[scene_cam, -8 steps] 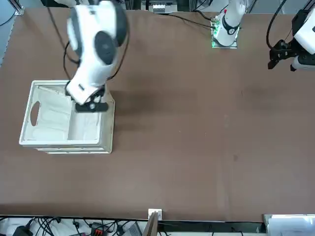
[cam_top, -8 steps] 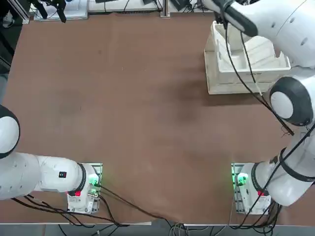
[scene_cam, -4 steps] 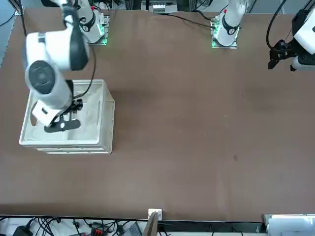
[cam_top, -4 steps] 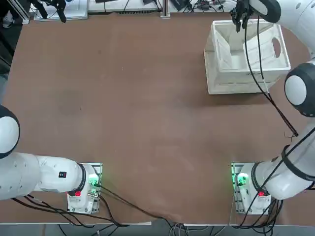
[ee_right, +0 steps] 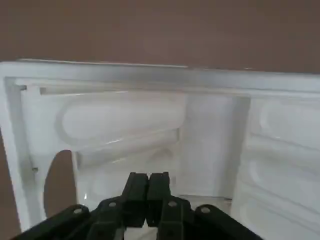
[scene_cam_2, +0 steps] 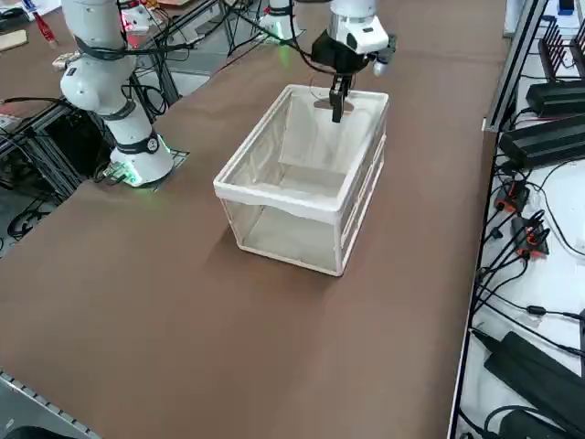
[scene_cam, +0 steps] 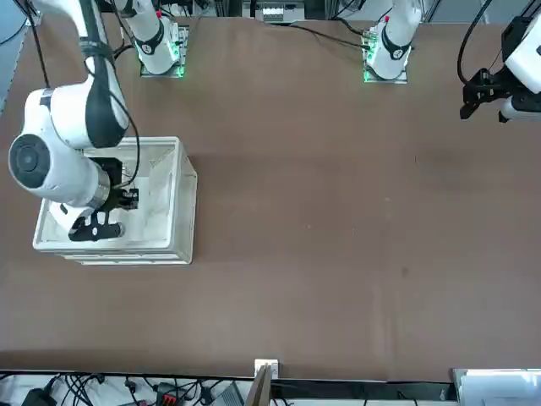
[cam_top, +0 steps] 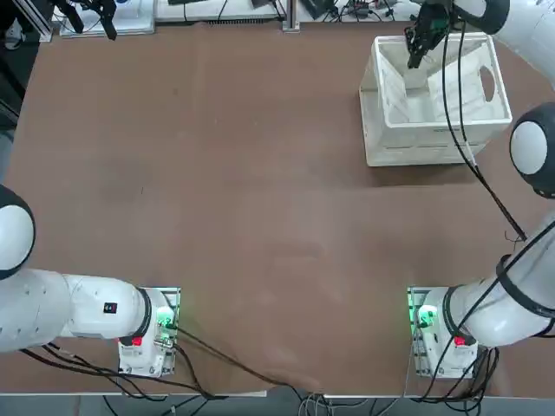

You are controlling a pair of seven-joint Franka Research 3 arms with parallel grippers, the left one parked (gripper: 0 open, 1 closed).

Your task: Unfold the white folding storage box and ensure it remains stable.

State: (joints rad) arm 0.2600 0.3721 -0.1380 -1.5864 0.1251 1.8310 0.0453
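Note:
The white folding storage box (cam_top: pixel 418 146) stands at the table's far right with its long walls up and its rim (scene_cam_2: pixel 285 196) level. An end panel with an oval handle hole (cam_top: pixel 474 81) leans inward, and so does the opposite end panel (cam_top: pixel 395 87). My right gripper (cam_top: pixel 412 57) hangs just inside the box by its far long wall, fingers pointing down. In the wrist view the black fingers (ee_right: pixel 136 186) are pressed together with nothing between them, facing the box's inner corner and rim (ee_right: pixel 150 75). The front view shows the gripper (scene_cam: pixel 95 227) over the box (scene_cam: pixel 184 211).
Brown tabletop stretches wide to the left of the box. Black power bricks and cables (scene_cam_2: pixel 547 91) lie beyond the table's right edge. My right arm's base (cam_top: pixel 434 334) sits at the near edge. More cables line the far edge (cam_top: pixel 347 10).
My right arm swung from over the box's far left corner to its far side and dipped in. Its fingers went from open to shut. The end panels now show uncovered.

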